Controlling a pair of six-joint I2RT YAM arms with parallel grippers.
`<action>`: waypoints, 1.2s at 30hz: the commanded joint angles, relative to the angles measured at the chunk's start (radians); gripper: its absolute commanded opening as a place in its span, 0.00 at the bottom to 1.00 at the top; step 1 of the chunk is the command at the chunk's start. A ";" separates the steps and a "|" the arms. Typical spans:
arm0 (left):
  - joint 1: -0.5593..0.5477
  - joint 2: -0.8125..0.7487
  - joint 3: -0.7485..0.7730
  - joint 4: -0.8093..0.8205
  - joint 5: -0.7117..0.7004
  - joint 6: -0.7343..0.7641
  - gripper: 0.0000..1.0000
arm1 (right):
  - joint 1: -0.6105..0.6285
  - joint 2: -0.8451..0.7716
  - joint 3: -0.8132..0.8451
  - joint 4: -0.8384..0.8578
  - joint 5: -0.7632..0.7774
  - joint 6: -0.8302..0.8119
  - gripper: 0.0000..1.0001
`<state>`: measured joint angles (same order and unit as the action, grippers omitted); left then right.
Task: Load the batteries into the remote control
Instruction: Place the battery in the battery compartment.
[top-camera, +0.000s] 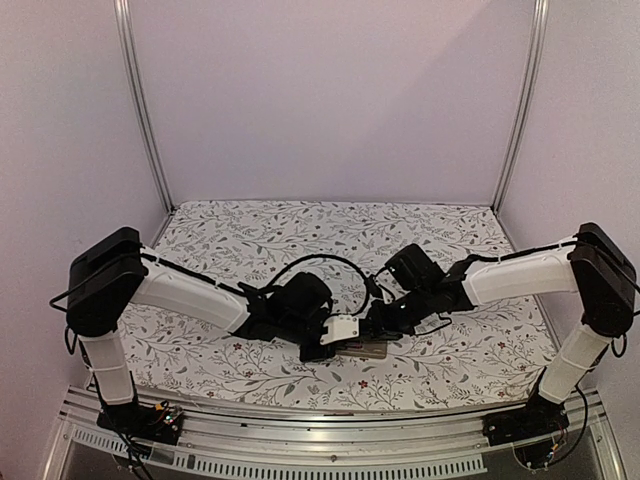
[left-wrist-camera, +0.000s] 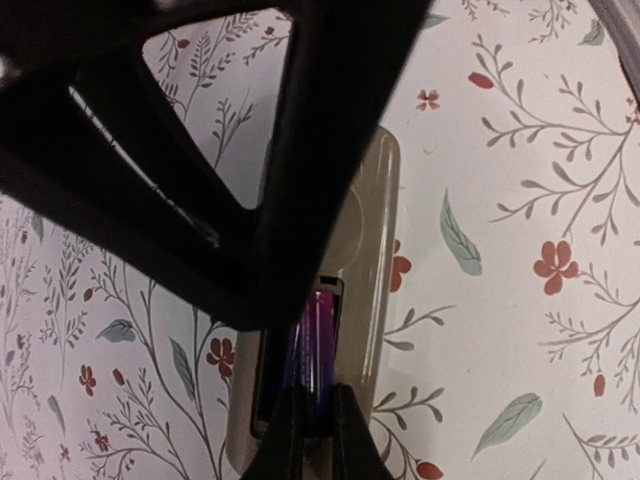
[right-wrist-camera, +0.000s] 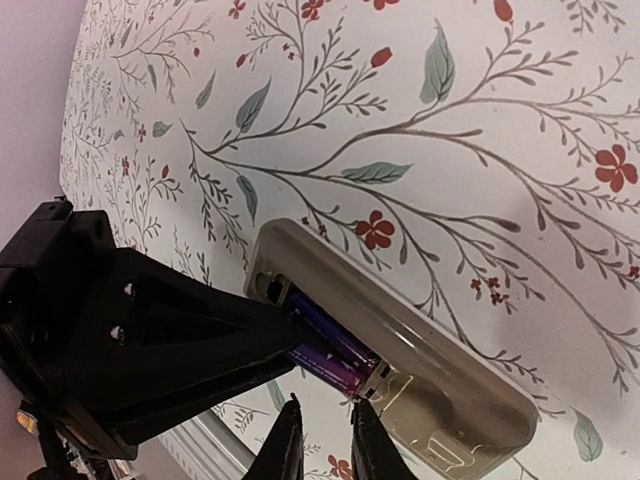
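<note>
The remote control (right-wrist-camera: 455, 355) is laid back-up on the floral tablecloth (right-wrist-camera: 450, 150), with two purple batteries (right-wrist-camera: 330, 350) seated in its uncovered compartment. The left gripper (left-wrist-camera: 318, 432) is closed, tips against one battery. The right gripper (right-wrist-camera: 322, 442) is parted narrowly, and nothing is held.

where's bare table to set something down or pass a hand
Free: far table beyond the left arm and right arm; also the near right corner. Crowded: near centre, both arms over the remote control.
</note>
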<state>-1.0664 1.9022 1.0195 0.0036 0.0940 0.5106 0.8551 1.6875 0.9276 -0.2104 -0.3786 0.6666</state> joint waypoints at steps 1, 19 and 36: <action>0.002 0.105 -0.073 -0.109 -0.082 -0.017 0.00 | -0.006 0.012 -0.042 0.023 0.045 0.031 0.17; 0.002 0.091 -0.090 -0.071 -0.088 -0.034 0.00 | -0.007 0.076 -0.075 0.117 -0.064 0.023 0.07; 0.005 0.072 -0.077 -0.081 -0.136 -0.033 0.11 | 0.041 0.111 -0.106 0.094 -0.034 0.042 0.03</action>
<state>-1.0744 1.8927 0.9829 0.0734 0.0673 0.4812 0.8513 1.7428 0.8680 -0.0830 -0.4248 0.6968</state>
